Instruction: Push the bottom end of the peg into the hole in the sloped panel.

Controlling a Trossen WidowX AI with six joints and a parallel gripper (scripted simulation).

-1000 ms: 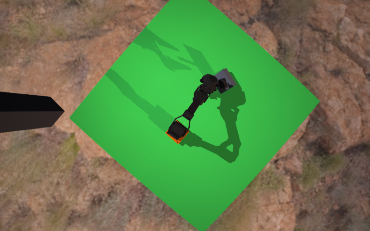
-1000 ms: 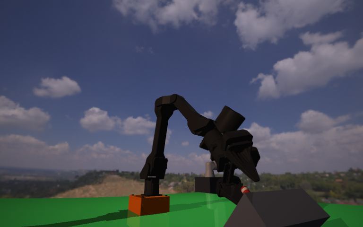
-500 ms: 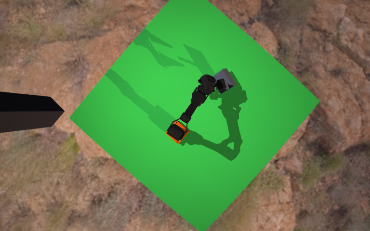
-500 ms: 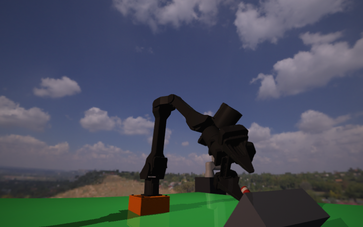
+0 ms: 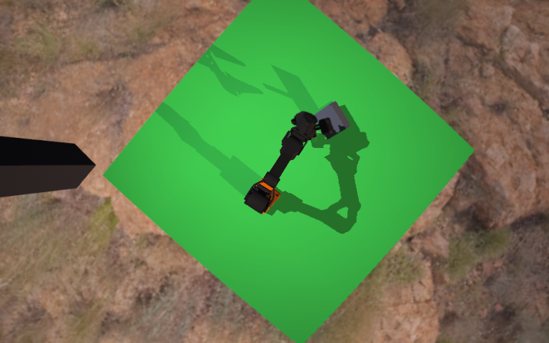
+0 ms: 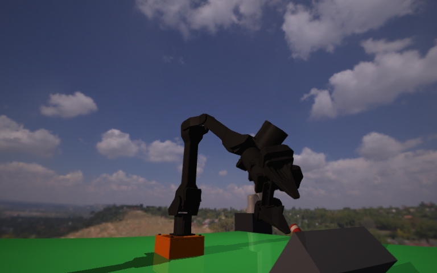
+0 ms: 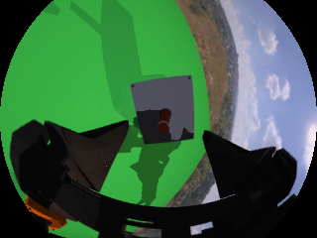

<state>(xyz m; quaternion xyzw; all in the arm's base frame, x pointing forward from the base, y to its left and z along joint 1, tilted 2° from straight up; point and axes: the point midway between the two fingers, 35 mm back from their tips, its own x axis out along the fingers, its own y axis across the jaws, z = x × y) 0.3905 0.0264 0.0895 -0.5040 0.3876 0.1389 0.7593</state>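
The red peg with a pale band (image 6: 295, 228) (image 7: 163, 127) stands out at a tilt from the face of the grey sloped panel (image 5: 332, 112) (image 6: 351, 246) (image 7: 165, 93). Its lower end is in the dark hole (image 7: 166, 111); how deep it sits is hidden. My gripper (image 6: 292, 214) (image 7: 168, 130) is open and empty. Its fingers are spread wide on either side of the peg in the wrist view, with visible gaps to it. In the exterior view the lower fingertip is close to the peg's outer end. The arm partly covers the panel in the top view.
The orange arm base (image 5: 276, 196) (image 6: 178, 247) stands on the green table (image 5: 226, 250). A dark box (image 6: 243, 222) with a grey cylinder (image 6: 251, 203) shows behind the gripper. A dark bar (image 5: 40, 166) reaches in at the left of the top view.
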